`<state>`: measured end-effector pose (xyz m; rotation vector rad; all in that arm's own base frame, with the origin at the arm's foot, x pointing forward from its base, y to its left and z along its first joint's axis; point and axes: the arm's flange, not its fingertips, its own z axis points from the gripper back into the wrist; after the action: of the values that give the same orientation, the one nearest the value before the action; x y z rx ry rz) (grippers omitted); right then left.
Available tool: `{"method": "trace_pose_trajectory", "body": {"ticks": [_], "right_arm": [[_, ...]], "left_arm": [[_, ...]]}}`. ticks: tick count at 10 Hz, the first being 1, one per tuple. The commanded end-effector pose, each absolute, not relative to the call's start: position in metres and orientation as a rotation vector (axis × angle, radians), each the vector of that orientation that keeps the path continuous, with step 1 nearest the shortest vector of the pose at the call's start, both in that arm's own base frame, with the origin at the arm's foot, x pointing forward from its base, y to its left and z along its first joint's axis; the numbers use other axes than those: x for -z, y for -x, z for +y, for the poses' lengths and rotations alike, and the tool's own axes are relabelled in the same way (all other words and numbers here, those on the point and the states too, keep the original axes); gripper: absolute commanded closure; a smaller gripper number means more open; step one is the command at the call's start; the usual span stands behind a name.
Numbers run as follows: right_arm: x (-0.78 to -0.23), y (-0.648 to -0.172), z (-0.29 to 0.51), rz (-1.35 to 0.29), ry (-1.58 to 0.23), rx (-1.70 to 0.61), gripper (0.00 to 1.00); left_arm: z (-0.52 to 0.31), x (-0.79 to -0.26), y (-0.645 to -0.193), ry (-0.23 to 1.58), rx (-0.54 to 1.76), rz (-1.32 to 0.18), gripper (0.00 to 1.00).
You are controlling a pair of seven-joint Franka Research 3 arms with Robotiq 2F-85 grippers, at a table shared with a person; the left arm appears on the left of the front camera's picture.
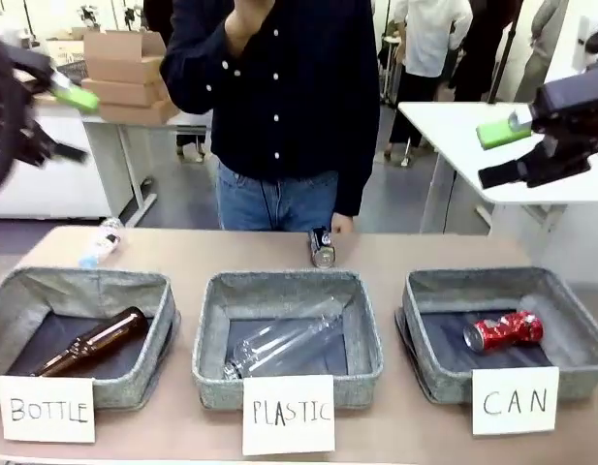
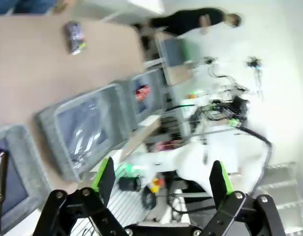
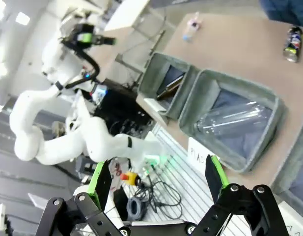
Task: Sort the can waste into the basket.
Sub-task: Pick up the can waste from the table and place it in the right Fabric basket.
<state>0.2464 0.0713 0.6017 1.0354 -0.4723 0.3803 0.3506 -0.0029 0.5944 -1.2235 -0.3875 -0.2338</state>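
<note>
As the dark metal can point(image 1: 322, 248) lies sideways, I could roll it away. My left fingers point(image 2: 105, 178) and right fingers point(image 3: 100, 181) are spread wide, empty.

On the table point(image 1: 444, 254) three baskets stand in a row: BOTTLE basket point(image 1: 8, 320) left, PLASTIC basket point(image 1: 284, 282) centre, CAN basket point(image 1: 492, 278) right. They hold a glass bottle point(image 1: 90, 342), a plastic bottle point(image 1: 284, 347) and one can point(image 1: 503, 331) respectively. A second can point(image 1: 322, 248) lies behind the PLASTIC basket, before the person point(image 1: 279, 97); a small bottle point(image 1: 100, 242) lies behind the BOTTLE basket.
</note>
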Motion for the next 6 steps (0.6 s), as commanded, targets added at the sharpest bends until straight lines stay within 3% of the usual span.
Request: {"method": "trace_pose_trajectory", "body": {"ticks": [1,6], "right_arm": [[-0.6027,-0.2444,0.0704,-0.46,-1.066,-0.401,0.0],[-0.6027,-0.2444,0.0704,-0.46,-1.066,-0.401,0.0]], "left_arm": [[-0.0264,-0.5968,-0.3565,1.066,0.21,-0.344,0.0],[-0.0264,-0.5968,-0.3565,1.066,0.21,-0.344,0.0]]}}
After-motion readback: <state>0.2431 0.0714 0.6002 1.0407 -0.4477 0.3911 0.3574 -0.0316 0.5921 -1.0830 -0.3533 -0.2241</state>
